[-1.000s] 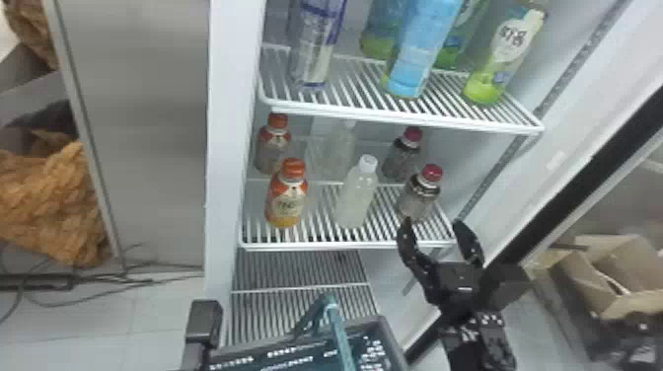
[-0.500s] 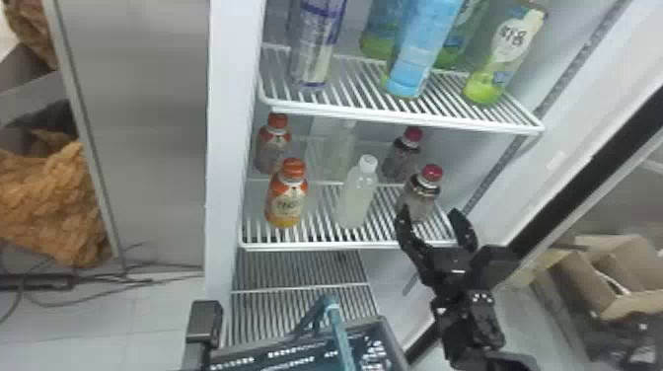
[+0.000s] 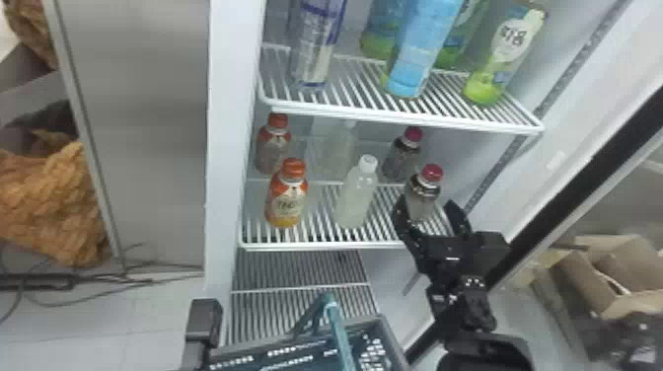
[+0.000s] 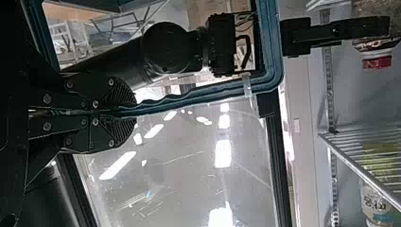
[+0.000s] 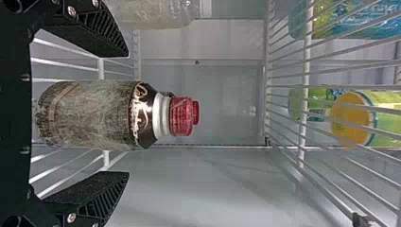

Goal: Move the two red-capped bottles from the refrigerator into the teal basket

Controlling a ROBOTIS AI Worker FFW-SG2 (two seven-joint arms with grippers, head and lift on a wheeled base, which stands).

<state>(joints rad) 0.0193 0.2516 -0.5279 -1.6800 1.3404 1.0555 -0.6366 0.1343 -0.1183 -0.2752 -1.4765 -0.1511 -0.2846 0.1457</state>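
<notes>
The right gripper (image 3: pixel 427 209) has its fingers spread around the front red-capped bottle (image 3: pixel 423 197), one on either side; the right wrist view shows a gap between the bottle and each finger. This bottle stands upright near the front edge of the middle shelf (image 3: pixel 320 245) in the refrigerator. The rear red-capped bottle (image 3: pixel 402 158) stands behind it on the same shelf. A white-capped bottle (image 3: pixel 356 195) and a front orange-capped bottle (image 3: pixel 287 197) stand farther left, toward the shelf's front. The teal basket (image 3: pixel 393 345) is lower down, at the bottom of the head view. The left gripper (image 3: pixel 203 320) is at its left, and in the left wrist view its fingers pinch the basket's teal handle (image 3: pixel 338 328).
</notes>
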